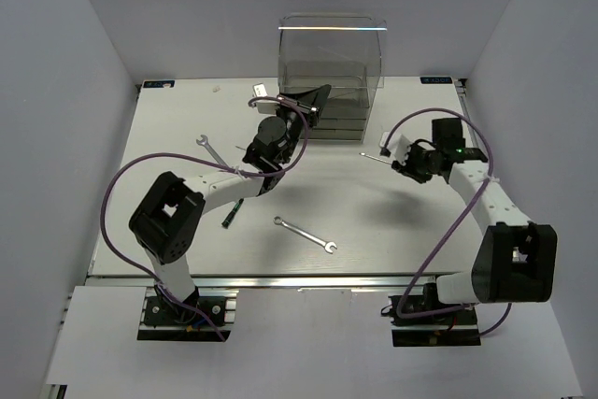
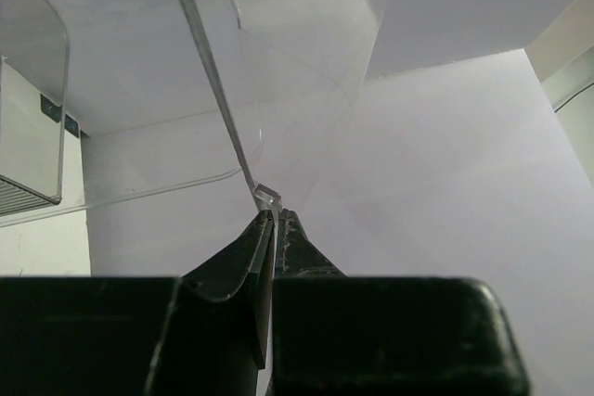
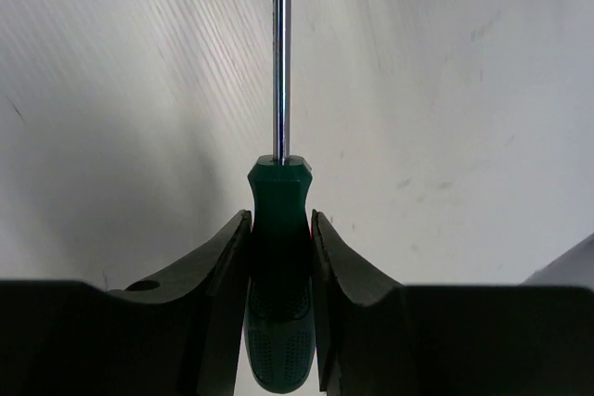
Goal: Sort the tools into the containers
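Holding a green-handled, chrome-shafted screwdriver (image 3: 279,194) in right jaws, left jaws pinching a clear tab (image 2: 267,195).

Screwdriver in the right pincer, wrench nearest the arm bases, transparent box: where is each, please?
screwdriver (image 3: 279,194), right wrist view, top of green handle.
wrench (image 1: 305,234), top external view, middle of its shaft.
transparent box (image 1: 332,53), top external view, its clear front wall.

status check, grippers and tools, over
Left gripper shut on drawer lip. Right gripper shut on screwdriver. Two wrenches loose on table. Left arm crowds box front.
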Robot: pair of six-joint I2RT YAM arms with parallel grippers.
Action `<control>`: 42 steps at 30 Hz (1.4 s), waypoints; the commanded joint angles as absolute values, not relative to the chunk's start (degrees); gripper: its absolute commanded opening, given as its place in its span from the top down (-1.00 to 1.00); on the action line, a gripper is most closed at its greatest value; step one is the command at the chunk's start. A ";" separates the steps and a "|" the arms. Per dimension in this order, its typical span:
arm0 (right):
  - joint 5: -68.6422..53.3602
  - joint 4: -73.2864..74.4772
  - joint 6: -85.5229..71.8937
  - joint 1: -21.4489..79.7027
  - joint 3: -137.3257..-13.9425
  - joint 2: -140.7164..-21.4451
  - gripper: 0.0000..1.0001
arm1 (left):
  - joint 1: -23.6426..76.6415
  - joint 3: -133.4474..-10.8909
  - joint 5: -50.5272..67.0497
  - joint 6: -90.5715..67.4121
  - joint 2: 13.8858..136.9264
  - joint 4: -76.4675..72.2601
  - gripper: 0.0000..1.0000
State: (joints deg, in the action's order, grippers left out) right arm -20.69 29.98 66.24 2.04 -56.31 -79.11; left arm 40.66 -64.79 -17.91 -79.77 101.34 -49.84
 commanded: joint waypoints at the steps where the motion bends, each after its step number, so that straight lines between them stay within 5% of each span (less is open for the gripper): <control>1: -20.31 24.53 67.95 7.63 -55.63 -76.38 1.00 | 40.43 -67.85 -18.72 -79.19 95.98 -49.14 1.00; 16: -11.43 4.58 70.84 22.06 -62.75 -84.81 1.00 | 40.43 -71.63 -19.86 -79.37 94.31 -42.99 1.00; 42: -6.68 -7.12 67.77 28.39 -79.26 -100.18 1.00 | 39.99 -78.66 -20.48 -79.72 95.10 -37.53 1.00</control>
State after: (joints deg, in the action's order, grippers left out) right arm -8.88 -1.50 69.08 28.05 -74.32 -98.45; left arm 40.45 -76.12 -19.55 -79.81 98.13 -36.69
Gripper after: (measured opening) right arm 0.341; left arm 0.153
